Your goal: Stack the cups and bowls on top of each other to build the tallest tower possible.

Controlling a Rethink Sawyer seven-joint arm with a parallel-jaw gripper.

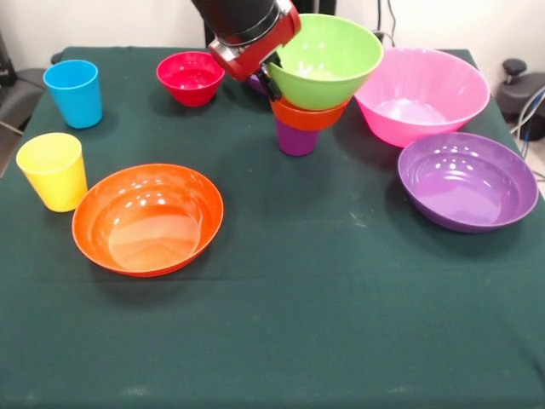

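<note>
A tower stands at the back middle: a purple cup (pixel 296 138) at the bottom, a small orange bowl (pixel 308 115) on it, and a green bowl (pixel 328 58) on top. My gripper (pixel 271 78) comes down from the top edge and is at the green bowl's left rim, where the arm's red and black wrist hides its grip. A blue cup (pixel 73 92) and a yellow cup (pixel 54 170) stand at the left. A small red bowl (pixel 191 77), a wide orange bowl (pixel 147 218), a pink bowl (pixel 421 94) and a purple bowl (pixel 467 181) stand apart on the table.
A dark green cloth (pixel 281 324) covers the table. A small purple patch (pixel 255 83) shows behind the gripper; I cannot tell what it is. Dark equipment and cables lie past the table's right edge (pixel 521 89).
</note>
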